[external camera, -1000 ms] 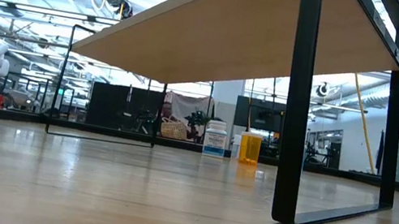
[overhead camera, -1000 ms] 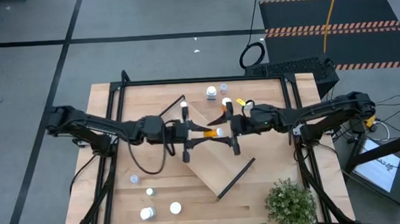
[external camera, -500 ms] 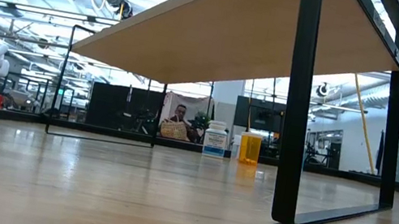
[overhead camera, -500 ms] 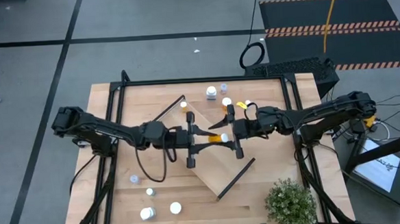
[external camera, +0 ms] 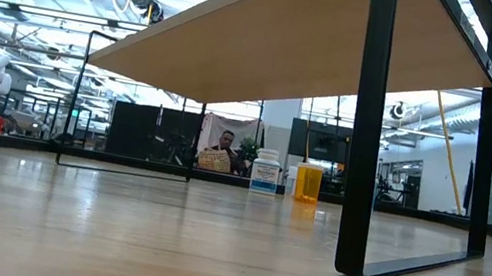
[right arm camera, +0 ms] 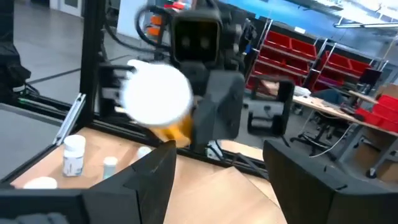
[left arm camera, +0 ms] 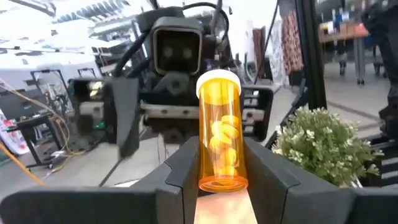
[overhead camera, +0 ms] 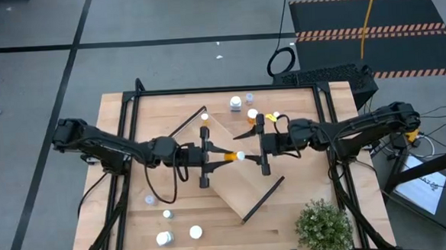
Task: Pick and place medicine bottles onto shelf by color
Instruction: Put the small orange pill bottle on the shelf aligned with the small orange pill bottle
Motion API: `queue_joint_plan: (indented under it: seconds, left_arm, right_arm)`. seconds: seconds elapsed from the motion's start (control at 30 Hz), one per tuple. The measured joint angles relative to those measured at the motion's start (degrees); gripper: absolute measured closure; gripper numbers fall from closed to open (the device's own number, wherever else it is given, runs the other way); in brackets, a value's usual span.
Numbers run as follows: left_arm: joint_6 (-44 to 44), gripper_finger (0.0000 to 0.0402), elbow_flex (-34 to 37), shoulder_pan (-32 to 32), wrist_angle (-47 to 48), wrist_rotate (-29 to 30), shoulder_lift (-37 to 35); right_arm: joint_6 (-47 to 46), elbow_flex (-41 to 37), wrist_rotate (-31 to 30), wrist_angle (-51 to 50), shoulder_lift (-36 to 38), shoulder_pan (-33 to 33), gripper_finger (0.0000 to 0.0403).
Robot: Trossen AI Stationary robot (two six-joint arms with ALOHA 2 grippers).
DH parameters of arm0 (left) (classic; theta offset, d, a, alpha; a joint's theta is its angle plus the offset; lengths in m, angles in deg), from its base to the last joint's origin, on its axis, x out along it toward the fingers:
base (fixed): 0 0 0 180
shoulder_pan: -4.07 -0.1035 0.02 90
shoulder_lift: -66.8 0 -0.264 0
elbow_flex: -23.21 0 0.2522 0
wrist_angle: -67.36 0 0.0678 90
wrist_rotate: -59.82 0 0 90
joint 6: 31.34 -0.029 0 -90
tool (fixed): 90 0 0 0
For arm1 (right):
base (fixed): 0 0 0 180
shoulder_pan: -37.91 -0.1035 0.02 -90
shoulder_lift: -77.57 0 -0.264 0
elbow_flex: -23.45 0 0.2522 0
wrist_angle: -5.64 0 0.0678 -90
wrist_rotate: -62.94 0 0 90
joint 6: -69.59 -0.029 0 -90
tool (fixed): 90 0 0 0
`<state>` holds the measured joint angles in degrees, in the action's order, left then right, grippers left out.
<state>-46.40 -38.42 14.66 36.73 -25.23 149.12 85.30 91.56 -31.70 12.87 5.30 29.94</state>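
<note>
An orange medicine bottle (overhead camera: 232, 154) with a white cap (left arm camera: 219, 82) hangs above the shelf (overhead camera: 245, 181), a light-wood board with dark end walls. My left gripper (overhead camera: 218, 153) is shut on it. My right gripper (overhead camera: 261, 144) faces it from the table's right, open, with the cap (right arm camera: 155, 93) just ahead of its fingers and untouched. More bottles stand by the far edge (overhead camera: 236, 103) and at the near left (overhead camera: 166, 214). My left gripper pinches the orange bottle's lower body (left arm camera: 221, 177), close to its base, between its two fingers (left arm camera: 264, 174). The fingers come about level from the table's left and lie along the bottle. The bottle sticks out past them, cap toward my right gripper, clear of the shelf.
A potted plant (overhead camera: 322, 227) stands at the near right corner. In the low view the shelf (external camera: 273, 41) spans overhead on dark legs (external camera: 369, 129), with a white bottle (external camera: 265, 172) and an orange one (external camera: 307, 182) beyond. A dark frame (overhead camera: 229, 89) borders the table.
My left gripper has sunk a little and drawn slightly toward the table's near-left, carrying the orange bottle, which stays pinched and clear of the shelf. My right gripper has rolled a little about its own pointing line and has stayed open.
</note>
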Motion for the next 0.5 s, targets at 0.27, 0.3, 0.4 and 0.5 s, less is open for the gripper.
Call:
queue_joint_plan:
  seconds: [0.27,0.3,0.4,0.5]
  left_arm:
    - [3.99,0.0291,13.39,-3.12,-26.55,-1.77,-0.94]
    - [4.71,0.0291,13.93,-3.68,-26.93,-2.33,-0.85]
    - [5.81,0.0291,14.4,-5.03,-26.59,-3.45,-0.45]
    - [6.22,0.0291,14.35,-5.55,-26.83,-5.02,0.56]
  right_arm:
    - [-0.07,0.0,0.19,2.21,-0.9,-0.02,0.0167]
    - [-0.09,0.0,0.19,3.38,-1.27,-0.02,0.0167]
    - [-1.62,0.02,0.09,9.59,-3.92,-0.02,0.0167]
    - [-2.73,0.0,0.07,14.31,-7.72,0.48,0.0167]
